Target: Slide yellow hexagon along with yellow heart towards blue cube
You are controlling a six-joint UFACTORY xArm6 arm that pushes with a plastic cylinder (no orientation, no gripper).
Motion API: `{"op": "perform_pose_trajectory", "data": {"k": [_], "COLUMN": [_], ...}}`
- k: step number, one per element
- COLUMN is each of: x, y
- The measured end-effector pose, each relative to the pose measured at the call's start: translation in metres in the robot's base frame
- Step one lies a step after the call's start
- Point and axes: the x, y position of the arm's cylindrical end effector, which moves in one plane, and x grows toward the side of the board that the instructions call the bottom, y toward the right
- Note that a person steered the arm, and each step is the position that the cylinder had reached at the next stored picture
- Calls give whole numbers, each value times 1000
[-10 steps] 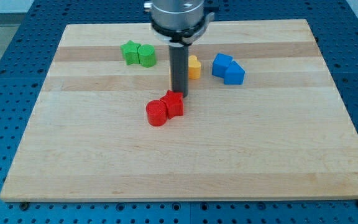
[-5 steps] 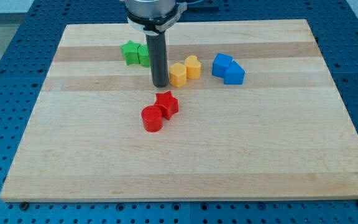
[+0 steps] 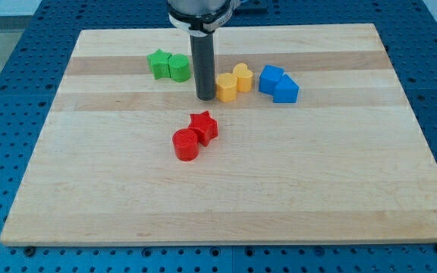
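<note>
Yellow hexagon [image 3: 226, 87] sits mid-far on the tabletop [image 3: 317, 174], touching yellow heart [image 3: 242, 77], blue cube [image 3: 270, 78] just right. No claw fitted; the tip [image 3: 205, 98] touches the hexagon's left. An off-centre push could split the pair.

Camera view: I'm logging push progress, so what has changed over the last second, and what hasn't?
My tip swung to the view's left, then came back right against the yellow hexagon. The hexagon and the yellow heart slid right, toward the blue blocks. The red star and red cylinder shifted slightly left early on. The green blocks and blue blocks stayed put.
</note>
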Motion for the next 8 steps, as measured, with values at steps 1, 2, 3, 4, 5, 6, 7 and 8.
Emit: {"op": "perform_pose_trajectory", "data": {"k": [1, 2, 3, 4, 5, 6, 7, 8], "x": [0, 0, 0, 0, 0, 0, 0, 0], "y": [0, 3, 10, 10, 10, 13, 20, 23]}}
